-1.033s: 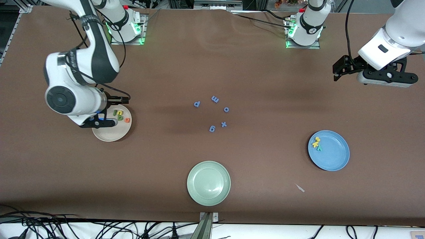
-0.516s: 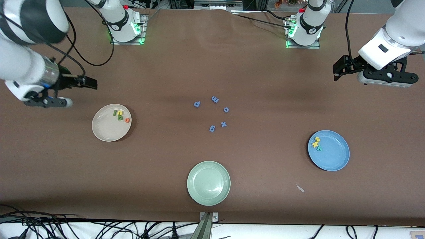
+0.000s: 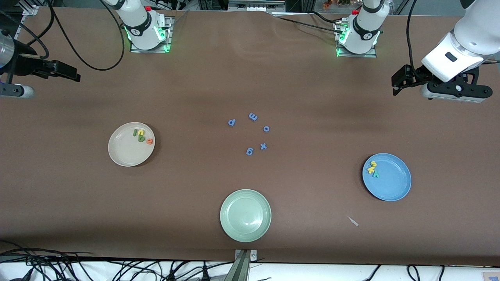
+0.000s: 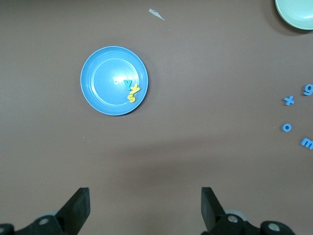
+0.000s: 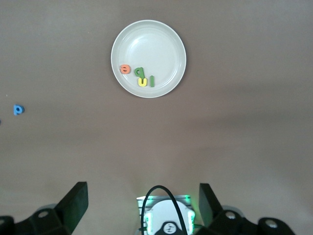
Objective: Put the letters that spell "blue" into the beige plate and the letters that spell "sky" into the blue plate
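Two tools hang spread and empty over the brown counter. The right tool is raised at the right arm's end of the counter, its fingers apart with nothing between them; the left tool waits likewise released over the left arm's end.

Green "b", thin "l", yellow "u" and orange "e" lie clustered in the beige plate, close to its rim. Yellow "s", yellow "k" and teal "y" lie bunched in the blue plate, also close to its rim. By this layout the sorting looks finished.

Little seems left to go wrong; a careless sweep of either arm low over a plate could flick the light foam letters out.

Blue letters stay loose mid-counter; a pale green plate sits nearest the camera, with a small scrap beside. Cables trail along the counter's edge.
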